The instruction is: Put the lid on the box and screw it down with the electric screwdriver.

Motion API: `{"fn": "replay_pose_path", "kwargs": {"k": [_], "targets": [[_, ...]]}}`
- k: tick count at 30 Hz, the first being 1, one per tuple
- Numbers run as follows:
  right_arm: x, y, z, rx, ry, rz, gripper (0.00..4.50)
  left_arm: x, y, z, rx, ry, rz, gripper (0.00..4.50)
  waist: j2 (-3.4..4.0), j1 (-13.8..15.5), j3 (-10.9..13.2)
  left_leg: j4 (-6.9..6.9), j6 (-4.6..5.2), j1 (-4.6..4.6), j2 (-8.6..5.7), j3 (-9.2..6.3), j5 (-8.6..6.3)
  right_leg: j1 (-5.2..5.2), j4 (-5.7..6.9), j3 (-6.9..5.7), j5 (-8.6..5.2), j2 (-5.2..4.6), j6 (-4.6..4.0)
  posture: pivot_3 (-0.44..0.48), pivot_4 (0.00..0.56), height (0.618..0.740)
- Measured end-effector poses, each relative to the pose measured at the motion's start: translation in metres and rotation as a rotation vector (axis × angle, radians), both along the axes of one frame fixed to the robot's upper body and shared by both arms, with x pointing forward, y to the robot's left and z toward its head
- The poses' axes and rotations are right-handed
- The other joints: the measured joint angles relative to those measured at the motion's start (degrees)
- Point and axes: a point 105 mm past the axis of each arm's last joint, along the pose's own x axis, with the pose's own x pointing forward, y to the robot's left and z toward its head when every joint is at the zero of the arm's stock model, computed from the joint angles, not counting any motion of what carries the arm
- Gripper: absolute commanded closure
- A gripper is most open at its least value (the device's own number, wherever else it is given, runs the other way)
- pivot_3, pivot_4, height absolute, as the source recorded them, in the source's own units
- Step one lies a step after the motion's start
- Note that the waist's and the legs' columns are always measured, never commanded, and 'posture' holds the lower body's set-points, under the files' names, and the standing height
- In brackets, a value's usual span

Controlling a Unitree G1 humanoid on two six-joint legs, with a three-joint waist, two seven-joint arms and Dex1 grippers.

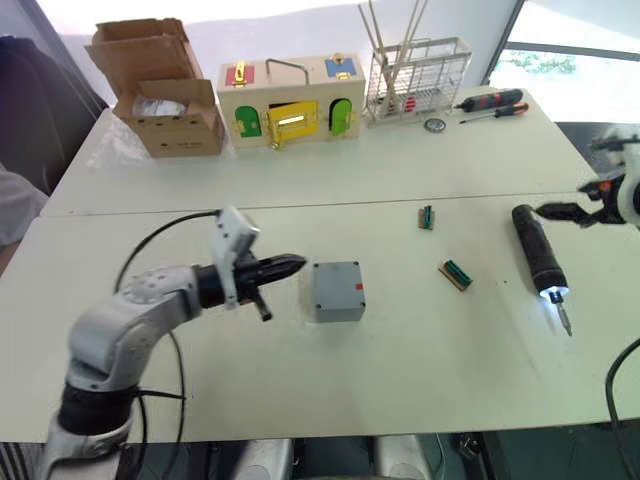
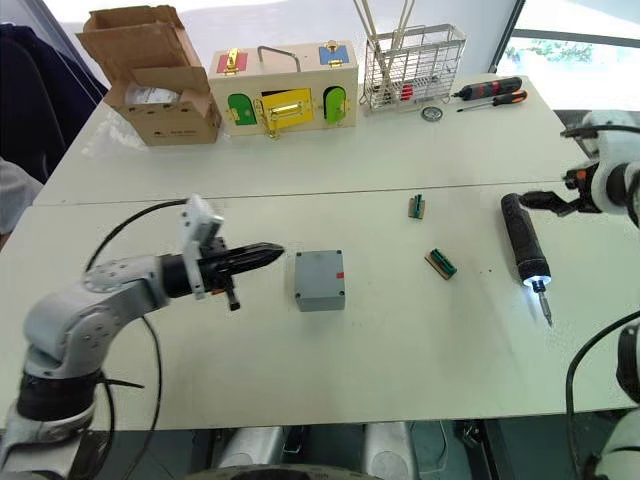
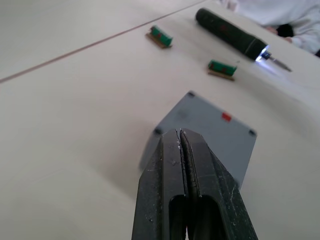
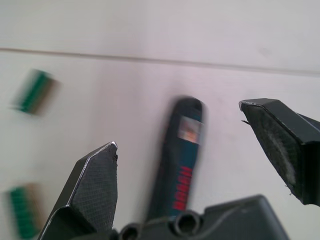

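Box: one grey square box [image 1: 337, 290] sits flat near the middle of the near white table [image 1: 300, 390], with the lid [image 2: 318, 274] already seated as its top face; a small red mark shows on the side toward the robot's right.
Electric screwdriver: one thick black tool [image 1: 539, 251] lies flat on the table well to the right of the box. Its long axis runs roughly from far to near, with the thin metal bit and lit tip at the near end, angled slightly to the right.
Left gripper: the left gripper [image 1: 294, 264] hovers just left of the box, fingers pressed together with nothing between them, pointing at the box.
Right gripper: the right gripper [image 4: 200, 137] is near the far butt end of the screwdriver, its fingers spread wide apart and holding nothing.
Green blocks: two small green-topped pieces [image 1: 455, 274] [image 1: 426, 217] lie between the box and the screwdriver.
Far table: one open cardboard box [image 1: 160, 85], one wooden box with coloured doors [image 1: 291, 100], one wire rack [image 1: 417, 78] and two red-and-black hand screwdrivers [image 1: 492, 104] stand along the back.
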Motion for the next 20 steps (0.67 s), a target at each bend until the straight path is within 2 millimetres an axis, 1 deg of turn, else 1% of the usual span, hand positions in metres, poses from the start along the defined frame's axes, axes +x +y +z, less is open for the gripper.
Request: {"fn": "replay_pose_path", "kwargs": {"k": [1,2,3,4,5,6,7,8,10,11,14,17,20], "targets": [[-0.008,0.018,-0.004,0.061,-0.025,0.075,0.03,-0.009,0.008,-0.006,0.036,0.025,-0.004,4.50,-0.12,0.1,-0.1,0.01,0.00,0.03,0.03,-0.07,0.00,0.05,0.00,-0.02,0.00,0.03,0.00,0.000,0.150,0.740],[-0.015,0.032,-0.009,0.104,-0.032,0.134,0.03,-0.013,0.014,-0.012,0.056,0.056,-0.002,4.50,-0.12,0.1,-0.1,0.01,0.01,0.07,0.00,-0.04,0.00,0.09,0.00,0.00,0.00,0.00,0.00,0.000,0.150,0.740],[-0.027,0.046,-0.017,0.155,-0.043,0.202,0.03,-0.019,0.018,-0.016,0.061,0.083,-0.004,4.50,-0.13,0.4,-0.1,0.01,0.01,0.05,-0.01,-0.10,0.00,0.11,-0.01,-0.01,0.00,0.00,0.00,0.000,0.150,0.740],[-0.044,0.062,-0.031,0.206,-0.028,0.283,0.03,-0.025,0.022,-0.018,0.057,0.108,-0.003,4.50,-0.15,1.0,-0.1,0.01,0.02,0.06,0.00,-0.17,-0.01,0.16,-0.03,-0.04,0.00,0.02,0.00,0.000,0.150,0.740],[-0.071,0.079,-0.057,0.261,0.052,0.362,0.03,-0.034,0.024,-0.020,0.042,0.143,-0.003,4.50,-0.14,1.8,-0.1,0.00,0.03,0.01,-0.03,-0.30,-0.02,0.19,-0.06,-0.05,-0.01,0.02,0.00,0.000,0.150,0.740],[-0.100,0.090,-0.088,0.323,0.202,0.410,0.03,-0.043,0.026,-0.024,0.033,0.180,-0.002,4.50,-0.13,2.6,-0.1,0.03,0.14,0.02,-0.07,-0.28,-0.08,0.21,-0.07,0.01,-0.01,0.01,-0.01,0.000,0.150,0.740],[-0.110,0.094,-0.099,0.358,0.261,0.415,0.03,-0.047,0.026,-0.026,0.031,0.202,-0.002,4.50,-0.12,2.8,-0.1,0.07,0.27,0.02,-0.09,-0.24,-0.16,0.22,-0.08,0.06,-0.01,-0.01,-0.01,0.000,0.150,0.740],[-0.124,0.097,-0.110,0.401,0.317,0.416,0.03,-0.055,0.024,-0.030,0.030,0.231,-0.012,4.50,-0.10,2.9,-0.1,0.14,0.37,0.02,-0.17,-0.18,-0.21,0.22,-0.05,0.16,0.01,-0.06,-0.04,0.000,0.150,0.740],[-0.142,0.100,-0.118,0.439,0.370,0.416,0.03,-0.070,0.019,-0.038,0.030,0.287,-0.041,4.50,-0.10,2.7,-0.1,0.19,0.45,0.21,-0.15,-0.01,-0.24,0.40,-0.07,0.30,0.08,-0.04,-0.21,0.000,0.150,0.740],[-0.149,0.101,-0.118,0.445,0.379,0.415,0.03,-0.076,0.017,-0.040,0.031,0.304,-0.050,4.50,-0.13,2.7,-0.1,0.18,0.45,0.41,-0.06,0.05,-0.25,0.56,-0.07,0.32,0.07,0.01,-0.23,0.000,0.150,0.740],[-0.157,0.102,-0.123,0.446,0.398,0.408,0.03,-0.082,0.017,-0.045,0.030,0.330,-0.050,4.50,-0.14,2.7,-0.1,0.00,0.49,1.06,0.05,0.02,-0.33,1.16,-0.11,0.20,-0.10,0.05,-0.30,0.000,0.150,0.740],[-0.160,0.106,-0.127,0.473,0.384,0.400,0.03,-0.085,0.018,-0.049,0.023,0.346,-0.042,4.50,-0.14,2.8,-0.1,-0.08,0.55,1.05,0.03,-0.05,-0.39,1.17,-0.13,0.13,-0.19,0.03,-0.16,0.000,0.150,0.740],[-0.159,0.108,-0.127,0.460,0.365,0.400,0.03,-0.084,0.020,-0.051,0.015,0.348,-0.030,4.50,-0.18,2.8,-0.1,-0.08,0.56,0.97,0.00,-0.04,-0.41,1.13,-0.25,0.14,-0.17,0.01,-0.10,0.000,0.150,0.740]]}}
